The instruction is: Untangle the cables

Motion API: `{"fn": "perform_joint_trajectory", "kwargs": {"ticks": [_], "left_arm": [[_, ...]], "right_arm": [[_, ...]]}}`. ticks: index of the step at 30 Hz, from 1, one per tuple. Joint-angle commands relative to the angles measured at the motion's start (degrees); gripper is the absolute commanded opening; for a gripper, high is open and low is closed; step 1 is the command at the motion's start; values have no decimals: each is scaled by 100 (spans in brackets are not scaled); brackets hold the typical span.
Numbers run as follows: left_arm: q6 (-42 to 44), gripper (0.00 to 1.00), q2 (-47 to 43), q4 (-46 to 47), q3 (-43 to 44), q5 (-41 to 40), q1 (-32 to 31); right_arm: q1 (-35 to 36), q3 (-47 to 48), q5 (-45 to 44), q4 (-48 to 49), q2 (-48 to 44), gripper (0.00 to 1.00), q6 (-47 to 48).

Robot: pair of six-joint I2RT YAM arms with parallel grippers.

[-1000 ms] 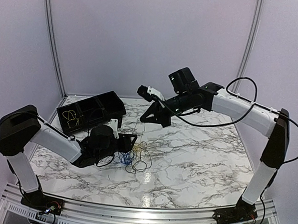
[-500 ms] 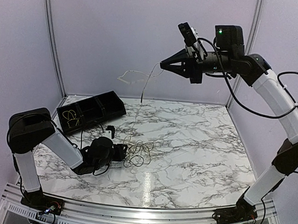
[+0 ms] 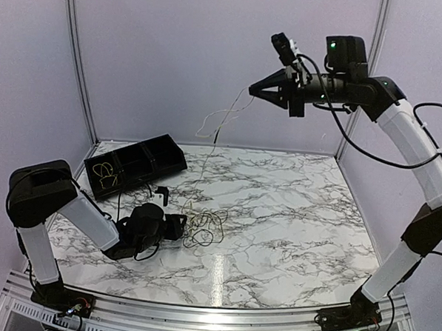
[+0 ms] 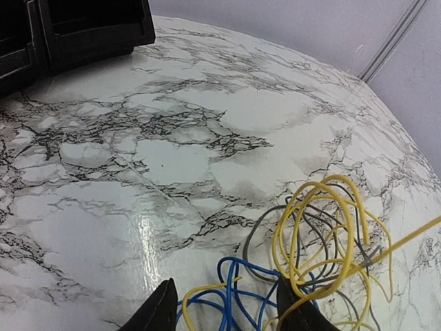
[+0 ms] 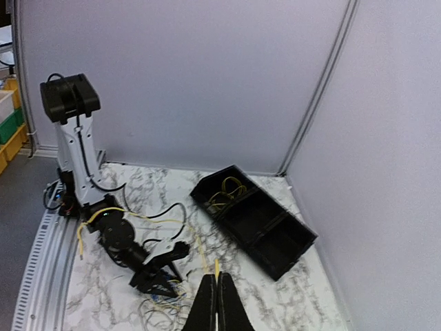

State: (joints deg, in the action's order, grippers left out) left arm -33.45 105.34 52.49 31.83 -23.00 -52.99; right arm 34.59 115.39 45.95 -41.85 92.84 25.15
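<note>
Against a second ago, finds the right gripper (image 3: 251, 90) no longer low over the table (image 3: 299, 229) beside the tray (image 3: 156, 158) but high at the far right, fingers pressed together and pinching a yellow strand (image 5: 216, 266). Traces that strand from the tips, down and left through a small loop in the air, to the cables (image 3: 204, 228) lying tangled on the near-left part of the table. Against half a second ago, notes the airborne loop shifted right, closer under the gripper, with the arm barely changed. Puts the left gripper (image 4: 229, 312) low at the left edge of the tangle, drawn nearer and further left than a second ago. Shows its fingers spread, blue and yellow loops lying between the tips, none clamped. Counts two arms, one black tray at the far left and one yellow coil (image 3: 105, 176) in its left compartment. Makes out yellow, blue and grey in the tangle. Cannot tell how many of each, the loops crossing too thickly.
</note>
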Motion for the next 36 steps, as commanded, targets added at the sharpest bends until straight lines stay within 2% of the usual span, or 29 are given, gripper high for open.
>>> {"fn": "perform_joint_trajectory", "kwargs": {"ticks": [1,7,16,22,26,32,36], "left_arm": [[48,51,-9,73,-118,67,-12],[139,51,180,18,-90,143,-1],[166,51,334,-16,-22,272,19],[353,52,-112,-19,-212,317,24],[1013,59,-1020,-118,-429,1014,17],[1734,64,-2290,-1211,-309,1027,23],[2276,68,-2394,-1550,24,1826,17]], "right_arm": [[-496,1100,-144,81,-70,0,298],[-1145,1974,450,276,5,0,-84],[-1347,1704,598,316,-79,0,-166],[-1349,567,536,507,-363,0,-72],[-1349,-104,446,562,-539,0,-36],[-1439,-1429,277,482,-974,0,137],[-1583,-2343,126,631,-1270,0,132]]}}
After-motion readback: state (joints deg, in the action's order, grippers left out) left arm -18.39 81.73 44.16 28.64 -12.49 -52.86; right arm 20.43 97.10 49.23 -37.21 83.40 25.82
